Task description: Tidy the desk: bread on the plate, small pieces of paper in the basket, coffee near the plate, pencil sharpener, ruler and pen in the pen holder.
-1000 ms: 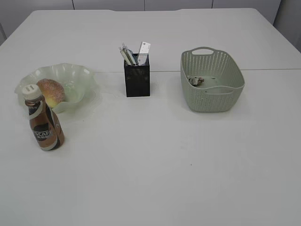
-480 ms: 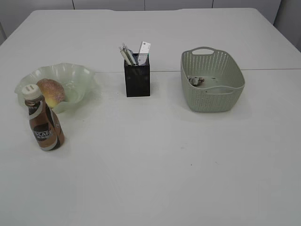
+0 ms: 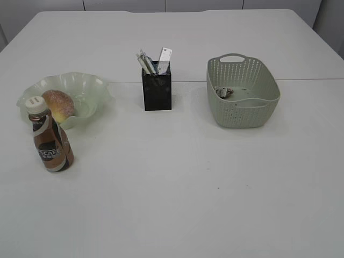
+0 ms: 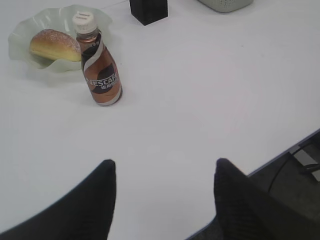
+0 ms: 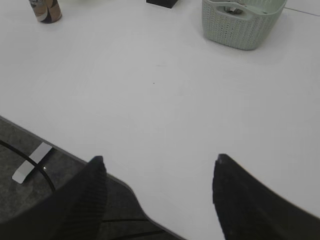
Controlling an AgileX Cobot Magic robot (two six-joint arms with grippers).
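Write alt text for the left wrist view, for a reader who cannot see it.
A brown coffee bottle with a white cap stands upright on the white desk, just in front of a pale green wavy plate holding a golden bun. The open, empty left gripper frames the bottom; the black pen holder's base shows at the top.

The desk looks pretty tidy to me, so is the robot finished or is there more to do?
It looks finished. The bread lies on the plate, the coffee stands right beside it, crumpled paper sits in the basket, and pens and a ruler stick out of the pen holder; the sharpener cannot be seen. Nothing is in hand: the left tool and the right tool hang open and empty. Nothing loose remains.
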